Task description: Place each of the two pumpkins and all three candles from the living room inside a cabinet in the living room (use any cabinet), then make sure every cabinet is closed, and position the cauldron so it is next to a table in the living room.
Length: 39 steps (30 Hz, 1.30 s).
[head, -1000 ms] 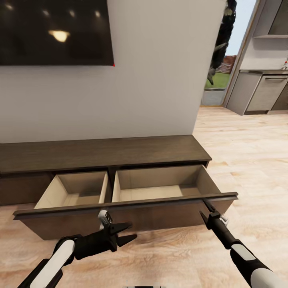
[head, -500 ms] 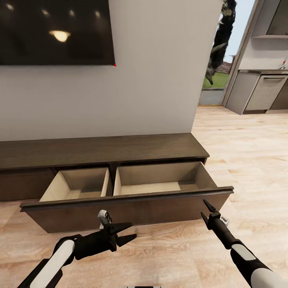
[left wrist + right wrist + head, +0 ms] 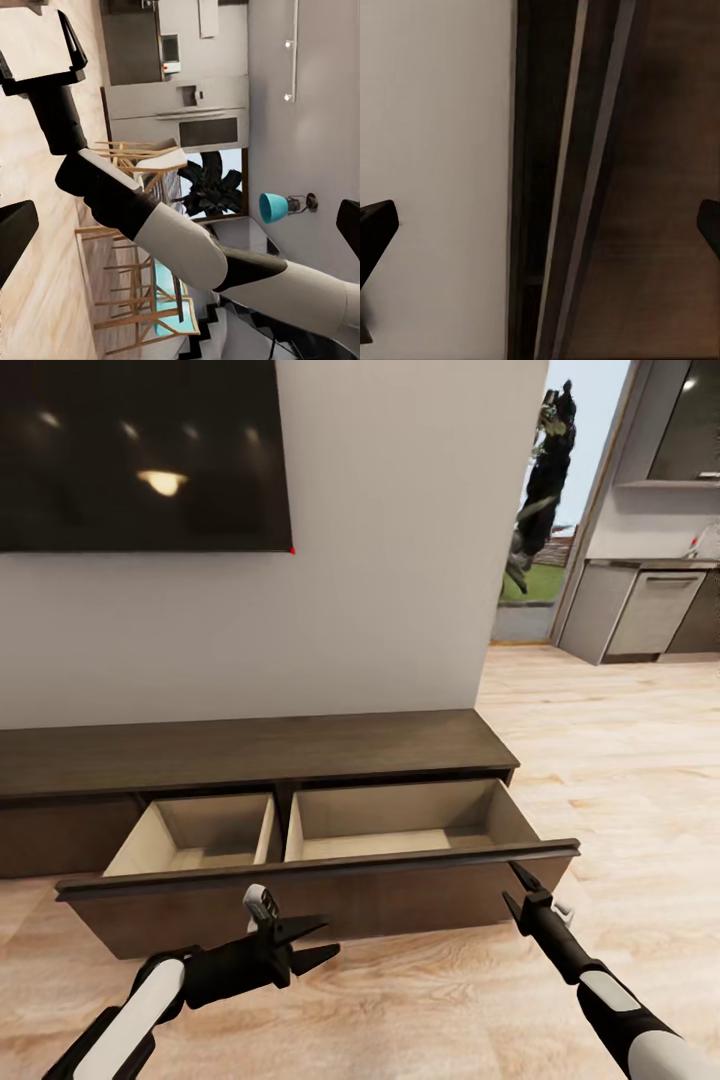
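Note:
The cabinet point(image 3: 250, 750) is a long, low dark-brown unit against the white wall. Its wide drawer point(image 3: 330, 895) stands pulled out, and two pale wood compartments point(image 3: 395, 825) show bare insides. My right gripper point(image 3: 512, 887) is open, its tips right at the drawer front's right end. In the right wrist view the drawer's top edge point(image 3: 585, 180) runs between the spread fingers point(image 3: 376, 225). My left gripper point(image 3: 318, 943) hangs open in front of the drawer front, holding nothing. The pumpkins, candles and cauldron are out of view.
A dark TV screen point(image 3: 140, 450) hangs on the wall above the cabinet. Light wood floor point(image 3: 620, 760) runs right toward a kitchen with grey units point(image 3: 650, 610). The left wrist view shows wooden chairs point(image 3: 142, 300) and a teal lamp point(image 3: 276, 206).
The whole view has shifted, so the camera moved. The drawer front stands a little nearer the cabinet body than a second ago. Both arms keep about the same pose.

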Available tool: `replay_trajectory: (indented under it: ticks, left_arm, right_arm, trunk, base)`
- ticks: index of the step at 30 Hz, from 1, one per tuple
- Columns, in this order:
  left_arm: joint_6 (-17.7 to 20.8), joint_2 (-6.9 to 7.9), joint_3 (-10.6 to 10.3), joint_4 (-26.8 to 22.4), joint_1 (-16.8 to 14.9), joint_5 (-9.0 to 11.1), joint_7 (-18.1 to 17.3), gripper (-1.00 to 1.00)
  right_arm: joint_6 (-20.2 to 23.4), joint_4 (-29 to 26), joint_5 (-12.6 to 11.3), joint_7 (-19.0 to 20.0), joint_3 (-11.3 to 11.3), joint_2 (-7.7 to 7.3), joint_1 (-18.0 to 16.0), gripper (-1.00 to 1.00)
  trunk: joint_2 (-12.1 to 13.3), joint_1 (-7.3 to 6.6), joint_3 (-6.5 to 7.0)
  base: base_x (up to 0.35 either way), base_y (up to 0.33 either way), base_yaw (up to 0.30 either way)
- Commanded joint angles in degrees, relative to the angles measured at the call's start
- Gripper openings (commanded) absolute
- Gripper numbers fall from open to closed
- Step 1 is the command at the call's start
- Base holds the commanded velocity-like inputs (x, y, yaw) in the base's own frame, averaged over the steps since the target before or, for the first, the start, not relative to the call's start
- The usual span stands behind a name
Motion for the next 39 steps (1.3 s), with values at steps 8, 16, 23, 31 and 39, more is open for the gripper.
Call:
replay_trajectory:
  ticks: [8, 16, 23, 31, 39]
  left_arm:
    - [0.2, 0.17, -0.5, 0.2, -0.1, -0.1, 0.2, 1.0]
    - [0.3, 0.44, -0.4, 0.1, -0.2, 0.0, 0.3, 1.0]
    - [0.3, 0.45, -0.4, 0.1, -0.2, 0.1, 0.3, 1.0]
    - [0.3, 0.52, -0.2, 0.1, -0.2, 0.1, 0.3, 1.0]
    - [0.3, 0.19, -0.3, 0.1, -0.2, 0.0, 0.3, 1.0]
  right_arm:
    - [5.5, 10.7, 0.1, 5.1, 0.4, -8.49, 0.0, 1.0]
    - [4.7, 15.9, 0.8, 7.3, 0.8, -9.01, 0.0, 1.0]
    - [3.1, 17.3, 6.4, 8.3, 0.7, -8.91, 0.0, 1.0]
    - [3.2, 17.4, 6.9, 10.4, 0.7, -8.89, 0.0, 1.0]
    - [3.3, 17.4, 7.3, 10.5, 0.8, -8.9, 0.0, 1.0]
  trunk:
    - [0.1, -0.22, 1.73]
    - [0.2, -0.42, 3.5]
    - [0.3, -0.6, 5.05]
    - [0.4, -0.83, 6.82]
    - [3.6, -2.58, 8.26]
  base:
    - [0.0, 0.0, 0.0]
    - [-0.001, 0.0, 0.0]
    - [-0.247, 0.0, 0.0]
    - [-0.11, 0.0, 0.0]
    - [-0.002, 0.0, 0.0]
